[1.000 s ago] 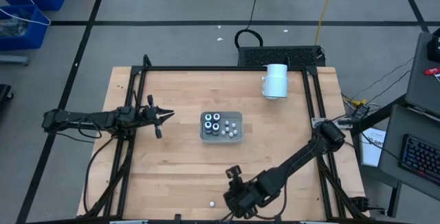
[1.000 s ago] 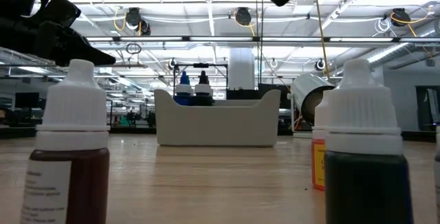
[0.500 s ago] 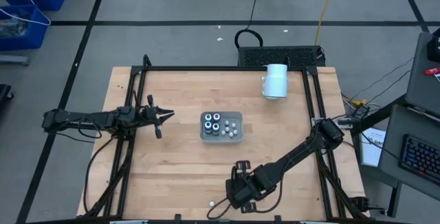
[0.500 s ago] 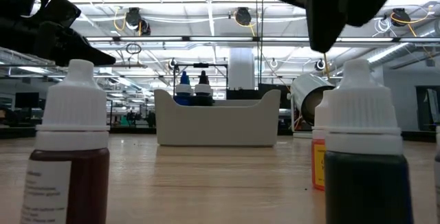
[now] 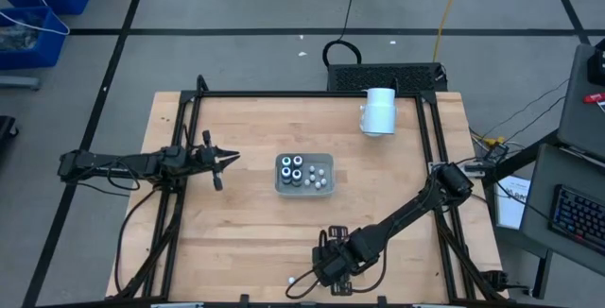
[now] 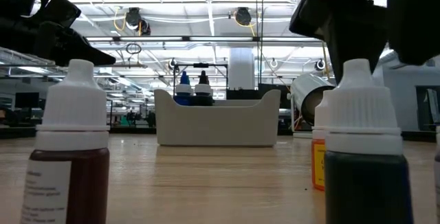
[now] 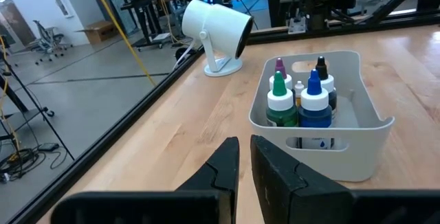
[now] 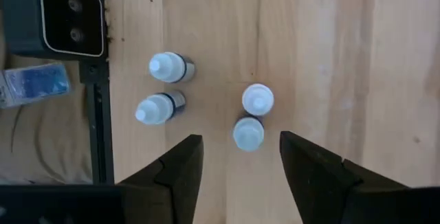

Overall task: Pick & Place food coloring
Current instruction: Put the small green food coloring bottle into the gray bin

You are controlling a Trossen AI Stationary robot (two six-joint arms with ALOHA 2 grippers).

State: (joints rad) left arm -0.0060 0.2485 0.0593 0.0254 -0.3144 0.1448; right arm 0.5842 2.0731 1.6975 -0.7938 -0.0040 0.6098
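Loose bottles: four white-capped food coloring bottles (image 8: pixel 248 133) stand in two pairs at the table's near edge, beside its black frame rail (image 8: pixel 97 135).
Bottles in tray: several more, with green, blue, purple and black tips, stand in the white tray (image 5: pixel 304 174) mid-table.
Other things: a white cylinder (image 5: pixel 380 111) at the far edge.
Right hand (image 8: pixel 240 159): fingers spread, poised straight above the loose bottles, the nearest pair showing between its fingers.
Left hand (image 7: pixel 245 165): fingers slightly apart, empty, at the left side, pointing at the tray.

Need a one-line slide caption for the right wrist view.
Right gripper, fingers open, poised above four white-capped food coloring bottles standing on the wooden table.
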